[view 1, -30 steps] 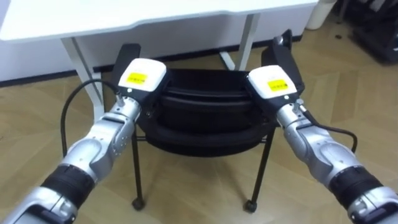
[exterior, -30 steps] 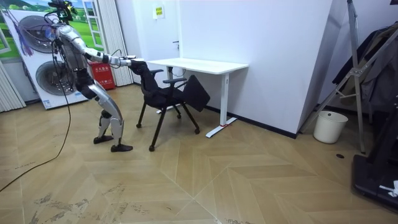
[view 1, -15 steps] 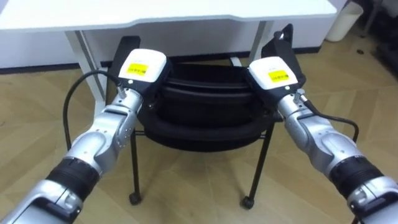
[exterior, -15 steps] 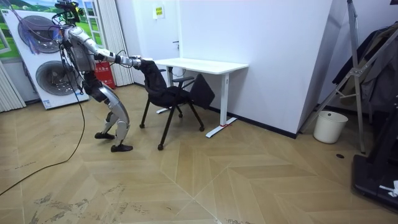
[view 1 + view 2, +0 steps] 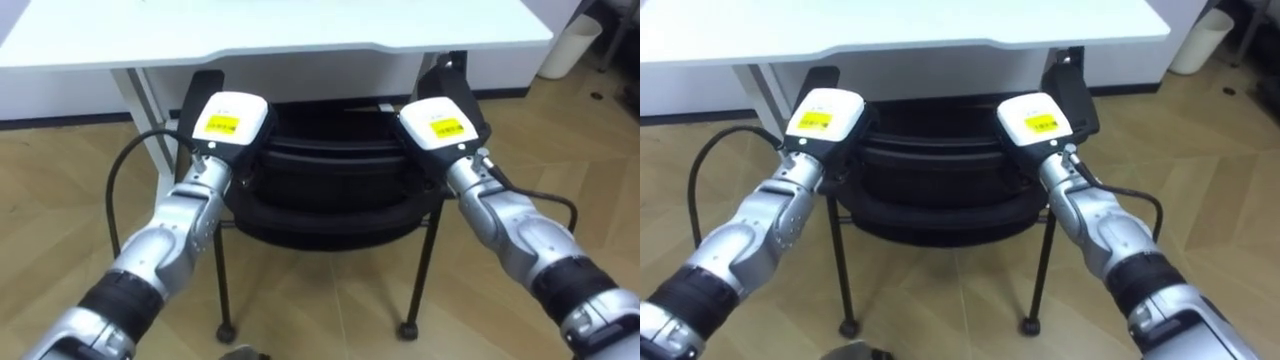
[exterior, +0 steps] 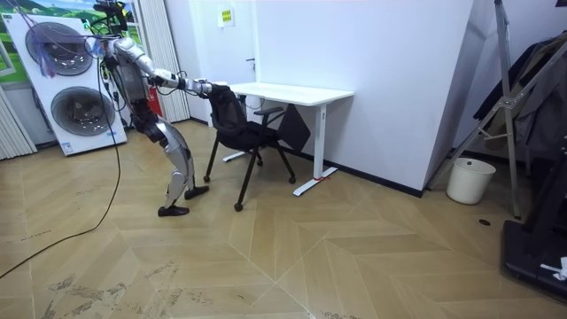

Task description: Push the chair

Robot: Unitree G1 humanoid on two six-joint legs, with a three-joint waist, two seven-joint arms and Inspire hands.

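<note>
Left hand and right hand touch chair

Silver-grey humanoid arms with white-backed hands

Each forearm is formed as a rounded silver-grey metal shell, followed toward the elbow by a black ribbed band and a further pale grey segment. The back of the left hand and of the right hand is covered by a glossy white, rounded-square casing marked with a yellow sticker bearing small dark print. A black cable is looped beside each wrist. In the room view, a silver-grey torso and legs with dark joints are seen.
</note>
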